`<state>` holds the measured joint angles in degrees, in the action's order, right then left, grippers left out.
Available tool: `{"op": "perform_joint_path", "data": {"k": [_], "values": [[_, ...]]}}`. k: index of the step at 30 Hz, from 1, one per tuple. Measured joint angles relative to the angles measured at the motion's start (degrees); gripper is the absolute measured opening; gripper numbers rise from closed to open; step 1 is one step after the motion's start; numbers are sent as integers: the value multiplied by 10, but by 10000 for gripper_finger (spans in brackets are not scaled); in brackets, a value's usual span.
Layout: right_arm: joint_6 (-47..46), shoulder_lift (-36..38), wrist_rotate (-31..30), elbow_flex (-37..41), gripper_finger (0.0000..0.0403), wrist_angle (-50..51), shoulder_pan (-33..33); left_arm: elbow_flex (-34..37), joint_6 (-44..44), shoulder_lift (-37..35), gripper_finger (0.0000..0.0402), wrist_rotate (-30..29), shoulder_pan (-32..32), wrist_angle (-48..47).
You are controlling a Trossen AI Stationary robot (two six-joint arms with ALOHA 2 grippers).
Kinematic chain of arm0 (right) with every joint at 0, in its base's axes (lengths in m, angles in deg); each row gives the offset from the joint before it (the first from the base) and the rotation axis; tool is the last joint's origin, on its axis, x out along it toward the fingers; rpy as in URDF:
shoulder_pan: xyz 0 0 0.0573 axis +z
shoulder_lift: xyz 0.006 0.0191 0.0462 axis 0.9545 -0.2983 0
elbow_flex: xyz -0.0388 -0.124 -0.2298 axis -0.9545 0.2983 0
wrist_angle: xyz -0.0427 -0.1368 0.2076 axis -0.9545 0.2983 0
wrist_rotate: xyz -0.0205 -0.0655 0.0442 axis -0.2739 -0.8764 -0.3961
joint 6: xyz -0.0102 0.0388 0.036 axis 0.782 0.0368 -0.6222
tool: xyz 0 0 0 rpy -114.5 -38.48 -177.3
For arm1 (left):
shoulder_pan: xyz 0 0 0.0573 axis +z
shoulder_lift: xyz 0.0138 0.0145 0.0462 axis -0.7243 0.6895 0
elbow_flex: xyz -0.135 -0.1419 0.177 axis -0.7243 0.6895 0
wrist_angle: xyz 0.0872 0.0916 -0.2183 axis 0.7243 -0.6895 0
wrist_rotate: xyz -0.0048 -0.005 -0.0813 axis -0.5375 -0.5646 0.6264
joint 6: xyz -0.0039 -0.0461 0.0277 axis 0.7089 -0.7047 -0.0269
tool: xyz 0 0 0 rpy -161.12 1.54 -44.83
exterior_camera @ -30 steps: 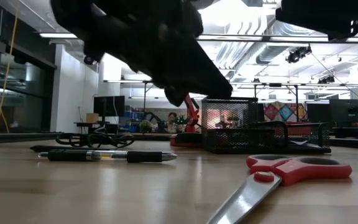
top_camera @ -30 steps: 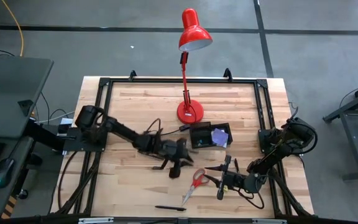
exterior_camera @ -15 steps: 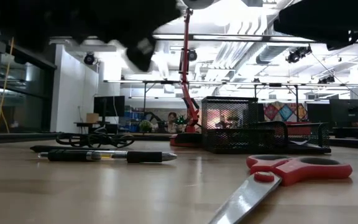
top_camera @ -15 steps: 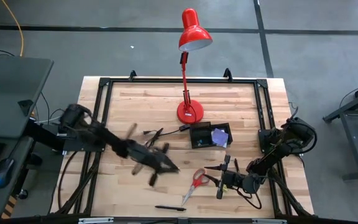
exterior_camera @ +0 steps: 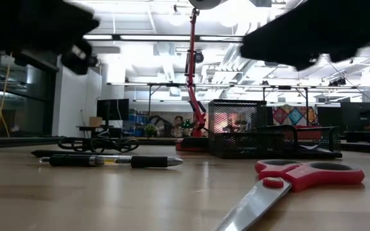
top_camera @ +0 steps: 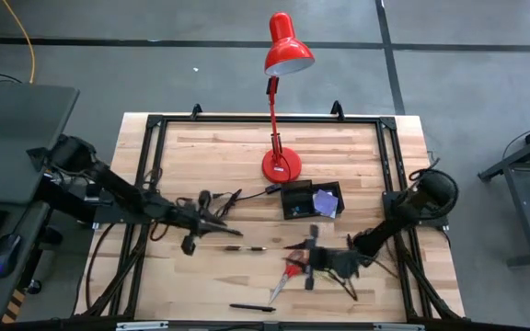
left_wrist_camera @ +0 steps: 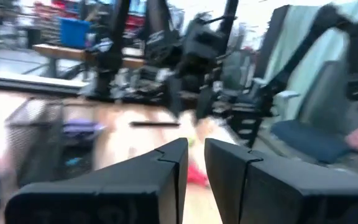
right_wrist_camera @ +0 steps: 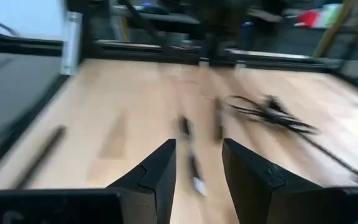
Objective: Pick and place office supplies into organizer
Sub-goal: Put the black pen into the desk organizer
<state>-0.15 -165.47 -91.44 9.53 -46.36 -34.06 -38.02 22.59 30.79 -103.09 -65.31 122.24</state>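
Observation:
The red-handled scissors (top_camera: 288, 276) lie flat on the table, near the front, and also show in the low view (exterior_camera: 300, 176). My right gripper (top_camera: 304, 262) hovers open just over their handles, with nothing between its fingers (right_wrist_camera: 160, 168). The black mesh organizer (top_camera: 309, 200) stands behind them with a purple sticky-note pad (top_camera: 325, 199) inside. One black pen (top_camera: 247, 248) lies mid-table and another (top_camera: 251, 308) near the front edge. My left gripper (top_camera: 224, 227) is at the left of the table, level, with a narrow gap between its empty fingers (left_wrist_camera: 173, 162).
The red desk lamp (top_camera: 281, 165) stands on its round base behind the organizer. A thin black cable (top_camera: 228, 197) lies coiled left of the organizer. A black frame (top_camera: 155, 124) rims the table. Bare wood lies along the far side and at the front left.
My left gripper has drawn back fast from beside the scissors toward the table's left edge, rising and tilting up to level. My right gripper has swung toward the left and now stands over the scissors' handles. The scissors, pens and organizer lie as before.

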Motion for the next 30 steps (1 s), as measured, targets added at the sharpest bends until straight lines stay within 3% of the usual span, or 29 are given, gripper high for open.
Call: {"op": "perform_joint_path", "data": {"k": [4, 7, 12, 16, 20, 23, 26, 30], "values": [[-5, -23, 89, -57, 124, 35, -42, 28, 35, -49, 49, -11, -2, -2], [-3, -47, 134, -113, 124, 106, -68, 27, 49, -80, 49, 23, -2, -2], [-22, -93, 134, -222, 124, 285, -100, 17, 53, -118, 53, 48, -2, -55], [-9, -124, 145, -277, 124, 320, -109, 7, 67, -132, 91, 81, -1, -67], [-19, -128, 154, -285, 124, 334, -115, -4, 74, -145, 150, 70, -3, -64], [-60, -131, 175, -278, 124, 348, -127, -11, 37, -150, 183, 95, -3, -98], [-75, -139, 206, -275, 124, 369, -138, -10, 31, -147, 197, 116, -3, -110], [-44, -143, 210, -275, 124, 357, -146, -11, 30, -146, 199, 97, -2, -109]]}}
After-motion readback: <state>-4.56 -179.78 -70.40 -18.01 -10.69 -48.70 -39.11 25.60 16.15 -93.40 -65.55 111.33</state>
